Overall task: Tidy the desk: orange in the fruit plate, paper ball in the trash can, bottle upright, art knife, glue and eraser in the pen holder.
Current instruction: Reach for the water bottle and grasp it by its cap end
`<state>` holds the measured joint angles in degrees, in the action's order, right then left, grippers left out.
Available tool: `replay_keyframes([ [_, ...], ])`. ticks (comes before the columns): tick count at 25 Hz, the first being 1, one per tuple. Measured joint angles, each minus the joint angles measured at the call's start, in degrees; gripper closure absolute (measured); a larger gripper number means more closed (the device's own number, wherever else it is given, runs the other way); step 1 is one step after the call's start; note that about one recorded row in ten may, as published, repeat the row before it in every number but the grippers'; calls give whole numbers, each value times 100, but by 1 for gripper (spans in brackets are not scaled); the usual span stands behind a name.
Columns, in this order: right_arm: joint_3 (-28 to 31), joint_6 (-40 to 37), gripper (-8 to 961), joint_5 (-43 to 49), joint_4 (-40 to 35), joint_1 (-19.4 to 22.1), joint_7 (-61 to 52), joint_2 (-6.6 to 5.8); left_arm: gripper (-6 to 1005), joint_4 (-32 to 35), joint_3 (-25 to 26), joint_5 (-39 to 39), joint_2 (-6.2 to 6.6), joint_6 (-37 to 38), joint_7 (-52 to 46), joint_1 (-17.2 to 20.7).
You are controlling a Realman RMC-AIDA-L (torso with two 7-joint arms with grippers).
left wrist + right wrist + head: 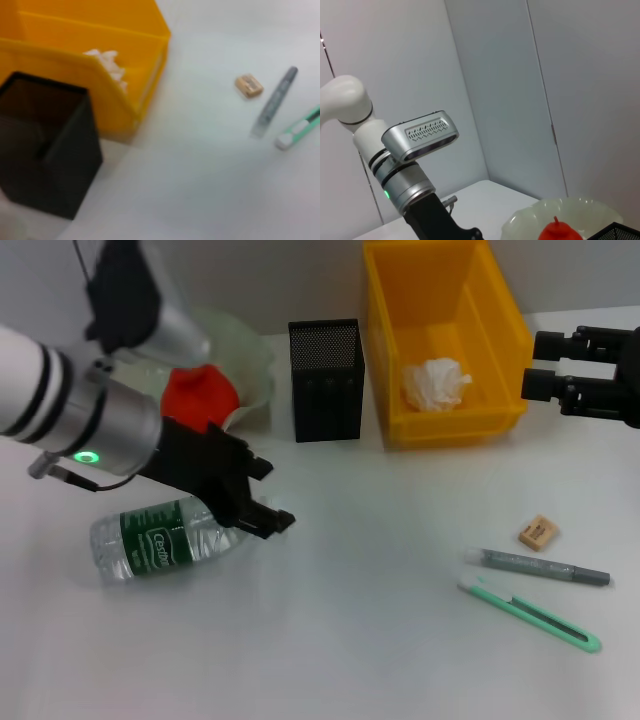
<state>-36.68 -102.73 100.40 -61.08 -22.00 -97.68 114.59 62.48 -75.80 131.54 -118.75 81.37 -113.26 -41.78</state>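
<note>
Bottle point(160, 540) lies flat; left gripper point(262, 502) fingers spread wide at its neck, gripping nothing.

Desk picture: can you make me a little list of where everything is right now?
orange: in the pale fruit plate
paper ball: inside the yellow trash can
bottle: lying on its side on the desk
pen holder: black, upright, beside the trash can
eraser: on the desk
glue: lying by the eraser
art knife: green, lying next to the glue
left gripper: at the bottle's cap end
right gripper: off by the trash can
</note>
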Motion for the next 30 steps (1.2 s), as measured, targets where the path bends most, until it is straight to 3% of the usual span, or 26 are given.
replay_keyframes([
  [10, -39, 10, 299, 63, 16, 32, 72, 8, 285, -47, -801, 50, -36, -419, -332, -315],
  [16, -50, -29, 299, 105, 31, 38, 74, 11, 285, -88, -1235, 485, -34, -843, -784, -449],
  [30, -56, -10, 300, 138, 132, -13, 74, 4, 286, -476, -1520, 1104, -43, -946, -1179, -771],
])
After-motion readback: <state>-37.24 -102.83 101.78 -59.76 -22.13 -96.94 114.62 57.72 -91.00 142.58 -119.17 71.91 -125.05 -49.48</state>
